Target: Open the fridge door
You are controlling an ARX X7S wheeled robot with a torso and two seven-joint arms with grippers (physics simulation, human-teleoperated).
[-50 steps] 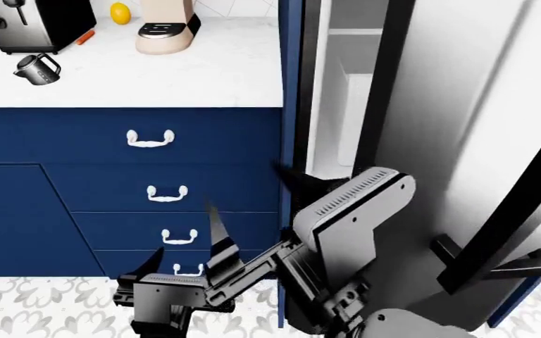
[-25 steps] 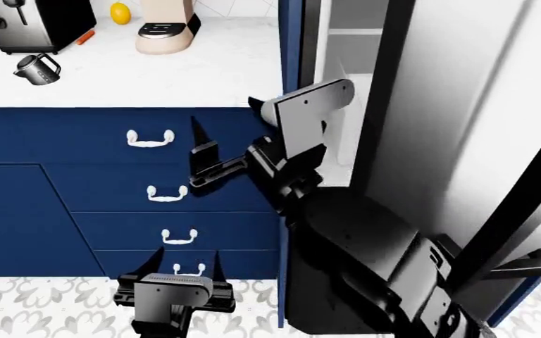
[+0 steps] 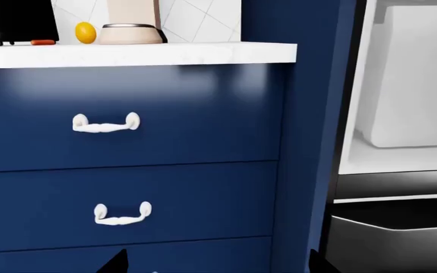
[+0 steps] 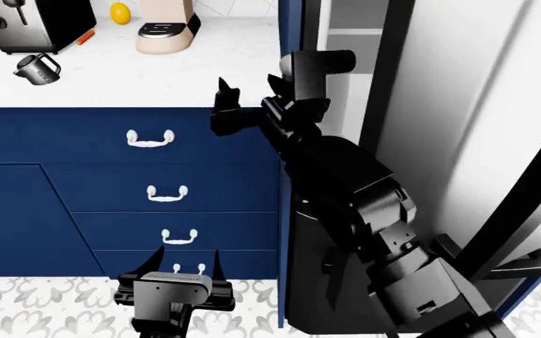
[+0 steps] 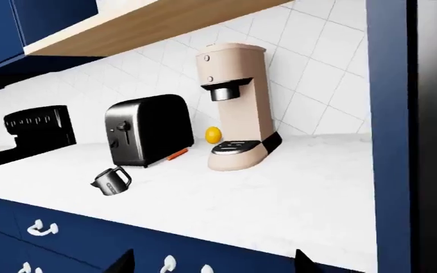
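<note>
The fridge door point(image 4: 473, 105), a tall brushed-steel panel, stands swung out toward me at the right of the head view. Its long black bar handle point(image 4: 526, 204) runs down the far right side. Behind the door's edge the white fridge interior point(image 4: 344, 77) shows, also seen as the fridge interior point(image 3: 408, 85). My right gripper point(image 4: 242, 98) is raised in front of the counter edge, left of the door, open and empty; its fingertips point(image 5: 123, 263) frame the counter. My left gripper point(image 4: 182, 269) hangs low before the navy drawers, open and empty, fingertips point(image 3: 116, 263) spread wide.
Navy drawers with white handles point(image 4: 151, 138) fill the left. The white counter point(image 4: 158, 70) carries a toaster point(image 5: 146, 129), a beige coffee machine point(image 5: 238, 108), a small black pitcher point(image 5: 111, 181) and a lemon point(image 5: 213, 135). The dark freezer drawer point(image 3: 393, 239) sits under the fridge interior.
My right arm has reached forward and swung its gripper toward the counter. The left gripper and the door have stayed put.
</note>
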